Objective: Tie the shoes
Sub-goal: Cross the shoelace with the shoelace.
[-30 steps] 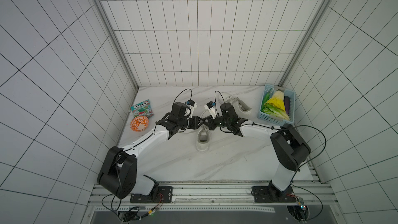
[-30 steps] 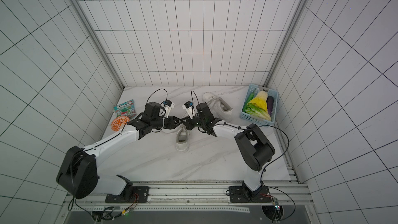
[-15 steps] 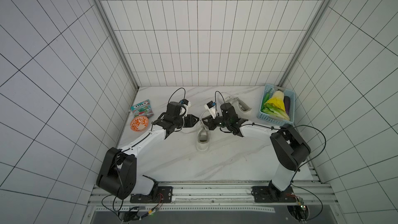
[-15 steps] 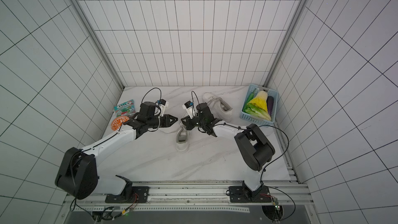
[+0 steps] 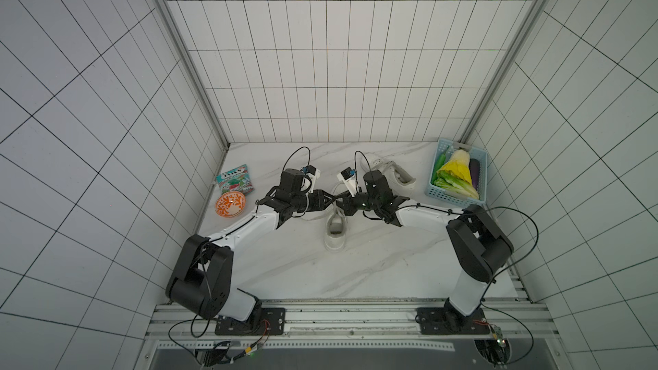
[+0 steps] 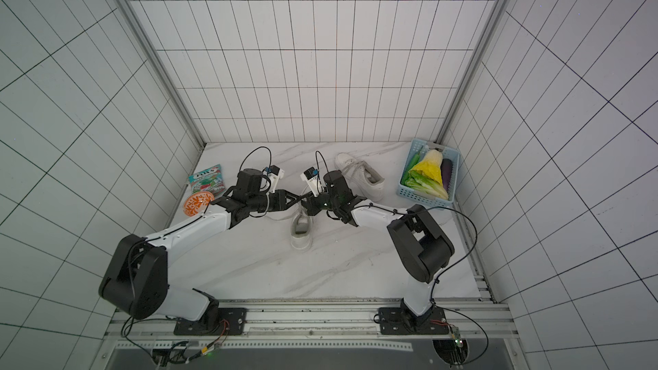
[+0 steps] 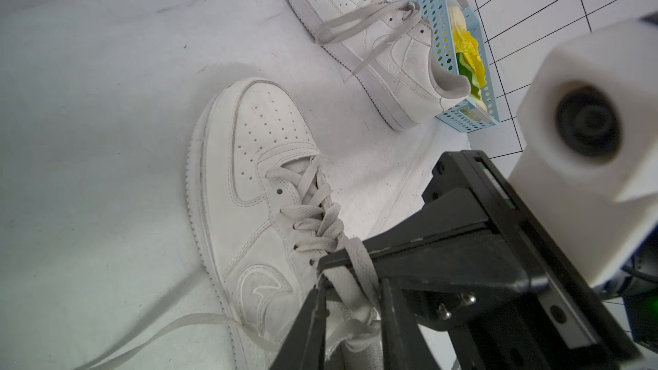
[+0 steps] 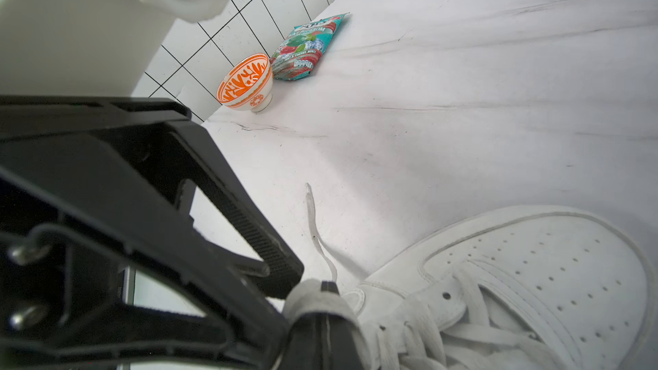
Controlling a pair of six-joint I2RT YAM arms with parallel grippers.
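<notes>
There are two white shoes, the near shoe (image 5: 334, 233) and the far shoe (image 5: 391, 174). There are two robot arms, the left arm (image 5: 245, 229) and the right arm (image 5: 423, 217). There is one orange bowl (image 5: 230, 203), one bright packet (image 5: 235, 179) and one blue basket (image 5: 452, 200). In the basket are maybe three vegetables (image 5: 454, 172), but they lie in a heap and are hard to count.

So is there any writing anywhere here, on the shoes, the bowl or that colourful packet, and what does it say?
"BLOSSOM": on the packet; the word before it is unclear.
"CHERRY MINT": lower on the same packet, in small print.
Brand name along the packet's top edge: too blurred to read in any view.
Shoes: no words, only a stitched mark on the side.
Bowl: orange pattern, no text.
</notes>
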